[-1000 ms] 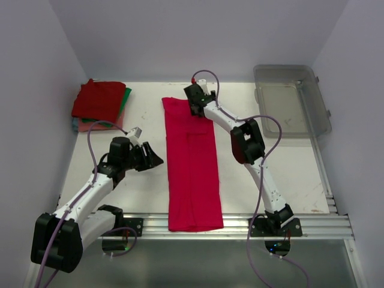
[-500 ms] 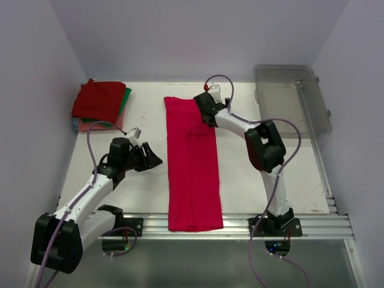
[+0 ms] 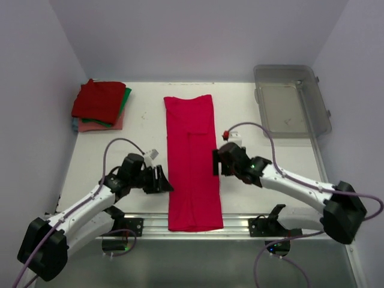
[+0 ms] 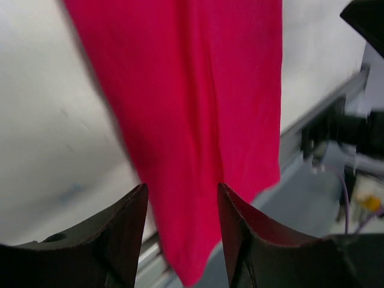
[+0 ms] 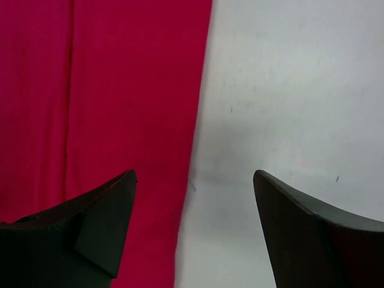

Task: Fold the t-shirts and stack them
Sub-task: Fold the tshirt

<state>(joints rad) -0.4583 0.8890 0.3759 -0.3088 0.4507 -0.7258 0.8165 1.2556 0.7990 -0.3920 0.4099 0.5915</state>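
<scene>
Top view: fixed, high and behind the arm bases, angled down and forward. It takes in the whole tabletop (image 3: 144,126), both arms and the side walls. Left wrist view: low, close and tilted, looking past the left fingers (image 4: 117,240) along the red shirt (image 4: 198,120) toward its near end and the front rail (image 4: 294,162). Right wrist view: close, facing almost straight down between the right fingers (image 5: 90,234) onto the shirt's right edge and bare tabletop. Shared: the shirt shows in all three. Each wrist view covers a small strip of what the top view shows whole.
</scene>
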